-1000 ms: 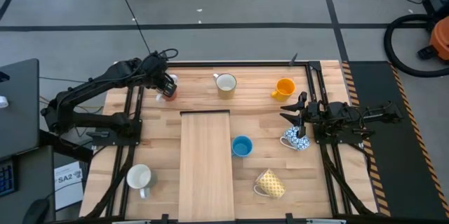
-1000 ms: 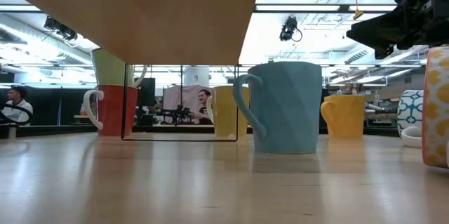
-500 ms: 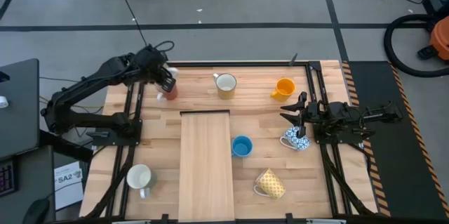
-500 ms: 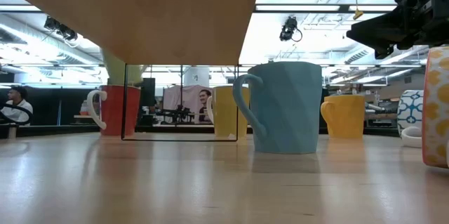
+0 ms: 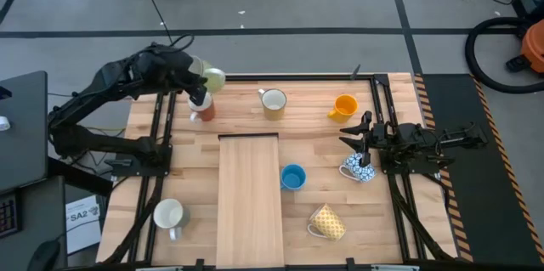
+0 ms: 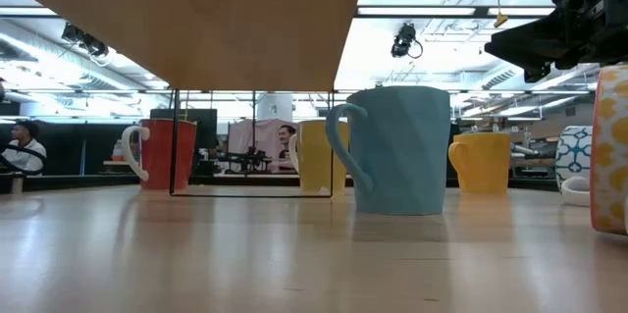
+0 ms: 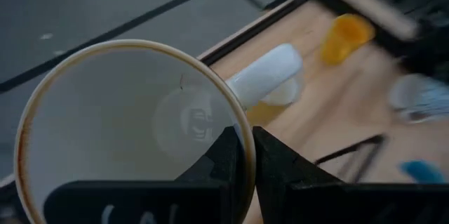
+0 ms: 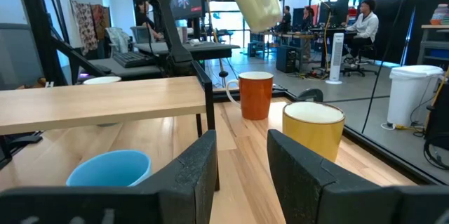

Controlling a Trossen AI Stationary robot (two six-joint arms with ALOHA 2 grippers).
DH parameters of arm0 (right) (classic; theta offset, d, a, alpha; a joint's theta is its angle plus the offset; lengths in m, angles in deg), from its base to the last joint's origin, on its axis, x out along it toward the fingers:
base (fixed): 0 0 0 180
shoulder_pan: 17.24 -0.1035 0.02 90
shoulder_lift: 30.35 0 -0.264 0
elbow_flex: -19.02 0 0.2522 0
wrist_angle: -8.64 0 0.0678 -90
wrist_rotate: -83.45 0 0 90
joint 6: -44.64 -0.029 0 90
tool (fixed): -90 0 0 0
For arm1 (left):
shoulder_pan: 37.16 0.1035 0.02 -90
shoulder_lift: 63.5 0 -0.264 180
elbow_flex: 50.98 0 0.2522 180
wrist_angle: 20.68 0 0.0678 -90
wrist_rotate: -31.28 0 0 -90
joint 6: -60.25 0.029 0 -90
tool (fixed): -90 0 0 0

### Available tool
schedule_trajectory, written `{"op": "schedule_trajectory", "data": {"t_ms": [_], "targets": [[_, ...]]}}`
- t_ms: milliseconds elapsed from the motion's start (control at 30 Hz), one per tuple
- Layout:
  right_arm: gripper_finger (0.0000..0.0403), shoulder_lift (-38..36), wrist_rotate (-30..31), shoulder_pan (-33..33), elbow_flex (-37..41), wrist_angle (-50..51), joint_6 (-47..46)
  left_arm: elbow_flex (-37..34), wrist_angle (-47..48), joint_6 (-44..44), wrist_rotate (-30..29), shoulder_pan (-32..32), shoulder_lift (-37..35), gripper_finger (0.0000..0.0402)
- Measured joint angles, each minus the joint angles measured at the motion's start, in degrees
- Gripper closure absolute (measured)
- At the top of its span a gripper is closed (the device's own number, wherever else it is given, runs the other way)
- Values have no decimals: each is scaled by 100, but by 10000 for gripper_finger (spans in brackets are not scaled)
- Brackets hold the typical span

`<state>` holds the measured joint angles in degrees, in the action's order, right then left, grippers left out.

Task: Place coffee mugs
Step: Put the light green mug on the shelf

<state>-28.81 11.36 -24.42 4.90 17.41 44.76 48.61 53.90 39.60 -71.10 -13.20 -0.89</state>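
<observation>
The left gripper (image 5: 201,87) pinches the rim of a pale cream ceramic mug (image 5: 212,79), holding it tilted in the air above the far-left corner of the wooden table (image 5: 255,194), over a red-orange mug (image 5: 204,111) standing there. The right gripper (image 5: 357,133) rests at the right edge with its fingers spread, next to a blue-and-white patterned mug (image 5: 355,169).

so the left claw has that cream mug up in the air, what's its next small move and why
Probably carry the cream mug toward the raised wooden shelf. The left claw is pinched on its rim, holding it tilted above the red mug, clear of the table.
</observation>
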Motion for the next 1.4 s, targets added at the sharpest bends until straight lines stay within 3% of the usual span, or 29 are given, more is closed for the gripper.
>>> {"op": "schedule_trajectory", "data": {"t_ms": [400,700,1100,1400], "targets": [[270,0,-1,0,0,-2,0,351,-957,-385,220,-1617,111,367],[270,0,0,0,0,-2,-1,640,-1379,-419,499,-2626,928,367],[270,0,-2,-1,0,-4,-1,2965,634,-115,493,-3098,2914,367],[270,0,-2,-2,0,-2,-2,3061,1186,-111,516,-3094,3678,367]]}}
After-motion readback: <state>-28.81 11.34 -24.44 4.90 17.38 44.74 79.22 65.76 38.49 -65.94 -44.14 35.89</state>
